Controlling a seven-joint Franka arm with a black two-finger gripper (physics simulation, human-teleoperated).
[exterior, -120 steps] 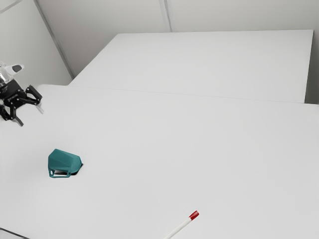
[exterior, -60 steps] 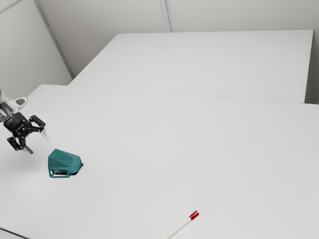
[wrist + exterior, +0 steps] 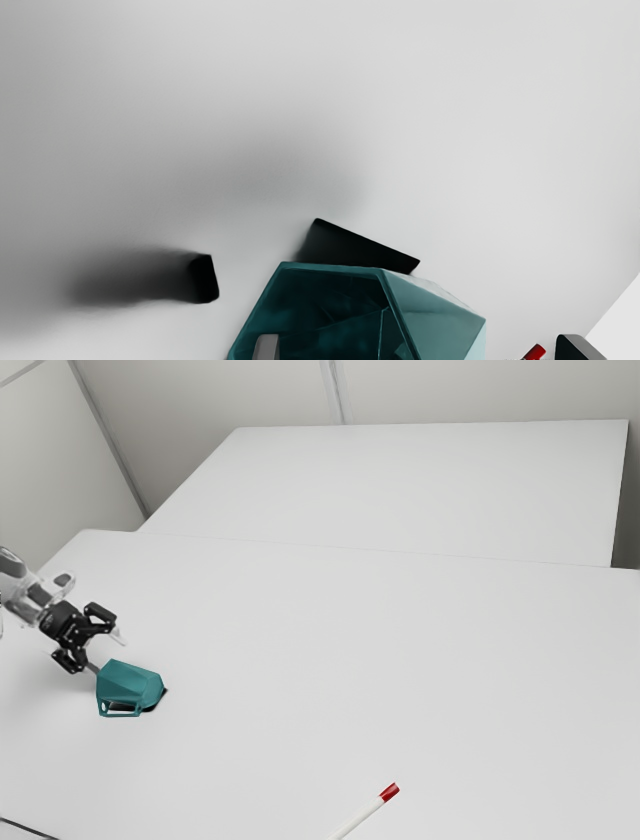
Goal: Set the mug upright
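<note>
Ok, we're easing the spread claw (image 3: 108,654) closer; mug (image 3: 130,685) is still lying sideways toward the desk (image 3: 300,670) edge at the exterior view's left, so needing righting.

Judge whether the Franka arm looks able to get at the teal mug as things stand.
Probably yes: the gripper is open close by the mug, whose mouth faces it, and nothing visible blocks the way between them.

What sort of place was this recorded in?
Probably a sparse, simulated test room: a robot arm reaches over a broad white table where a teal mug lies on its side, and plain grey walls stand behind.
</note>
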